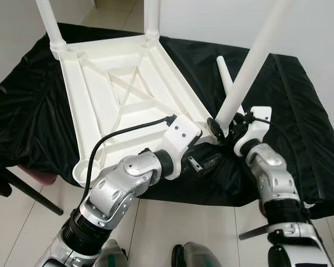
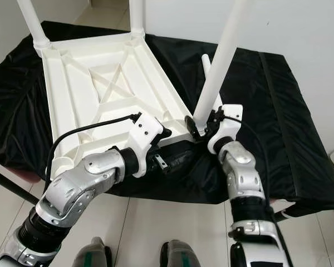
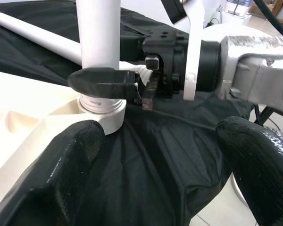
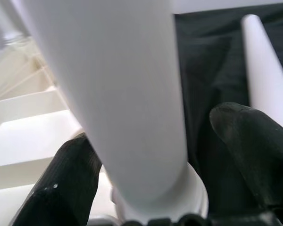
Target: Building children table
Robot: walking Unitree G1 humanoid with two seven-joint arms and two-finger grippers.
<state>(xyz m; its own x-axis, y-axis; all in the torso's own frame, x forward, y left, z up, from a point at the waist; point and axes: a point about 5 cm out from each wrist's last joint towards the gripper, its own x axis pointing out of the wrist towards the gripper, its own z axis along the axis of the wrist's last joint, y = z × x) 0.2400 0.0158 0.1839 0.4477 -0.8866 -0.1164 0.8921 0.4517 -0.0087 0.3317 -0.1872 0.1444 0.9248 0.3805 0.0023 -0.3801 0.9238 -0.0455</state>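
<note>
An upturned white tabletop (image 1: pixel 117 89) is laid on a black cloth (image 1: pixel 289 122). A table leg (image 1: pixel 250 67), seated tilted in the near corner socket, stands between the right gripper's open fingers near its base; the left gripper (image 1: pixel 209 161) is held spread beside that corner

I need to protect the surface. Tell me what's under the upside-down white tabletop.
A black cloth lies under the tabletop, spreading past most of its edge but not the near left corner. The furniture the cloth covers is hidden, so what it is cannot be told.
</note>
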